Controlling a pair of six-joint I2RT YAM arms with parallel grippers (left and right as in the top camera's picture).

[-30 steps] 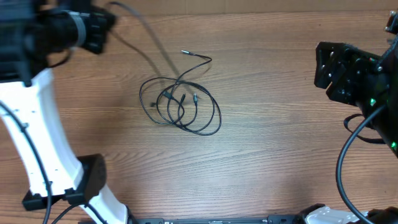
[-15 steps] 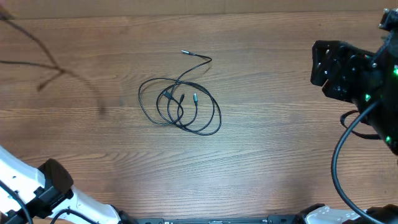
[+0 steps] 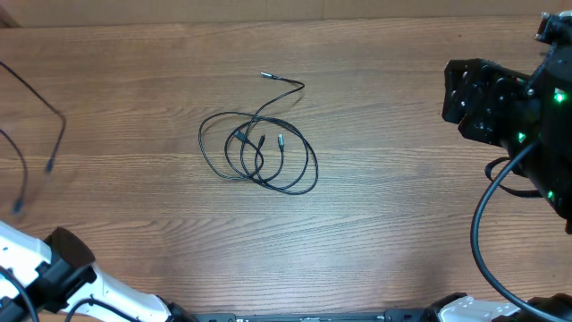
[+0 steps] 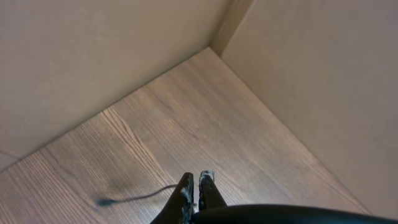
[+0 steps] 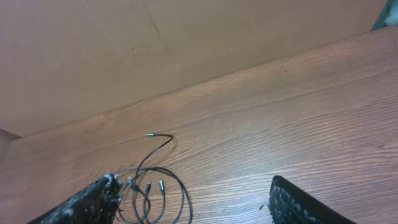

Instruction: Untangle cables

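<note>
A tangle of thin black cables (image 3: 259, 154) lies looped mid-table, with one silvery plug tip (image 3: 265, 75) stretched out at the back. It also shows in the right wrist view (image 5: 152, 186). My right gripper (image 5: 194, 182) is open wide and empty. It hovers well to the right of the tangle in the overhead view (image 3: 451, 94). My left gripper (image 4: 198, 180) is shut on a separate thin black cable (image 4: 134, 198) that trails off to its left. That cable hangs blurred at the far left of the overhead view (image 3: 55, 134). The left gripper itself is out of the overhead view.
The left arm's white and black links (image 3: 54, 268) cross the front left corner. Thick black wires (image 3: 487, 224) run from the right arm. Beige walls (image 4: 298, 74) meet at a corner behind the wooden table (image 3: 384, 206).
The left arm swung from the back left down to the front left corner, carrying the loose cable to the far left. The tangle has not moved. The right gripper crept slightly left.
</note>
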